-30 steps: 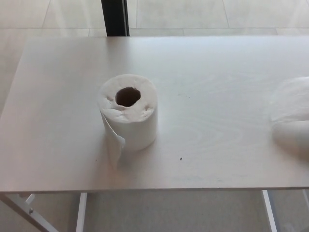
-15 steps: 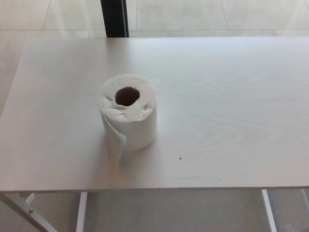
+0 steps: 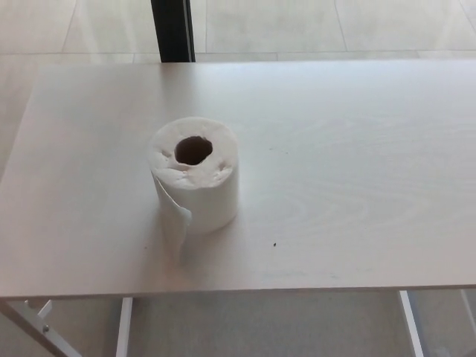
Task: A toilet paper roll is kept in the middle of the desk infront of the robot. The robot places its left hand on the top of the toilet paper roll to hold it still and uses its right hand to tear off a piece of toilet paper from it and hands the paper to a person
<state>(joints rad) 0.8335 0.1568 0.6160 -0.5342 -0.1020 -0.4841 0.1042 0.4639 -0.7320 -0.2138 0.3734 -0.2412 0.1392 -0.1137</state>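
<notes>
White paper is all you have to work with: the toilet paper roll (image 3: 195,175) stands upright on its end a little left of the middle of the pale desk (image 3: 357,186), its hollow core facing up and a loose tail (image 3: 172,219) hanging down its near-left side onto the desk top. Neither hand shows in the head view, so you cannot say whether either is wide, narrow or holding anything, and you cannot place the roll relative to them beyond saying it sits alone with nothing touching it. Your main risk is the light roll itself: if your left hand comes down off-centre it will likely tip or skid. If your right hand pulls the tail before the top is pinned, the roll will probably spin or drag toward the near edge instead of tearing.
</notes>
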